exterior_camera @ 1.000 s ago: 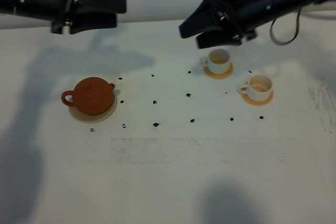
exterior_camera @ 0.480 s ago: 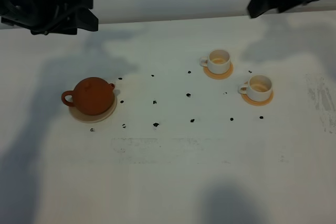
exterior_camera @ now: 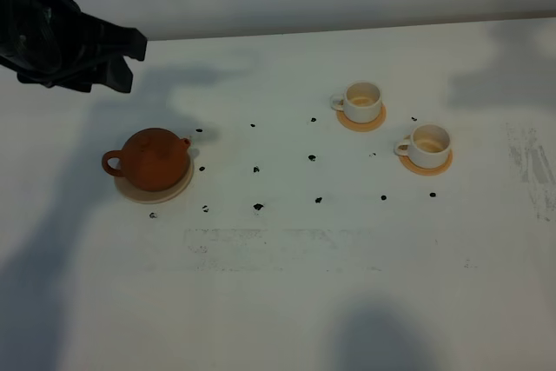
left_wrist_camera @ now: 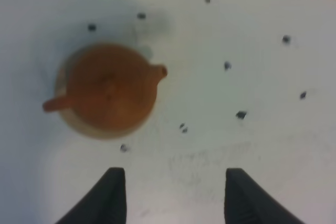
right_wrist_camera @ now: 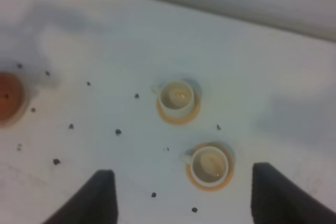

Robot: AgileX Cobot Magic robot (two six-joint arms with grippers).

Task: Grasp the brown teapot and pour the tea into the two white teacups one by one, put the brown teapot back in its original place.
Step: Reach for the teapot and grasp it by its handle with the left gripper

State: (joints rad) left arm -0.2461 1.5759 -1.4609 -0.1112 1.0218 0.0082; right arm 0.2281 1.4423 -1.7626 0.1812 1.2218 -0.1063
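Brown teapot (exterior_camera: pixel 155 158) sits on beige coaster (exterior_camera: pixel 180 188) near bench (exterior_camera: pixel 278 301) left edge. Rear teacup (exterior_camera: pixel 363 102) and front teacup (exterior_camera: pixel 426 145) sit right of middle. Left gripper (left_wrist_camera: pixel 175 172) spread, empty, clear of teapot. Right gripper (right_wrist_camera: pixel 182 169) spread, empty.

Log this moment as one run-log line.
brown teapot upright on beige coaster | white teacups upright, each on an orange coaster | left jaws open, empty | right jaws open, empty
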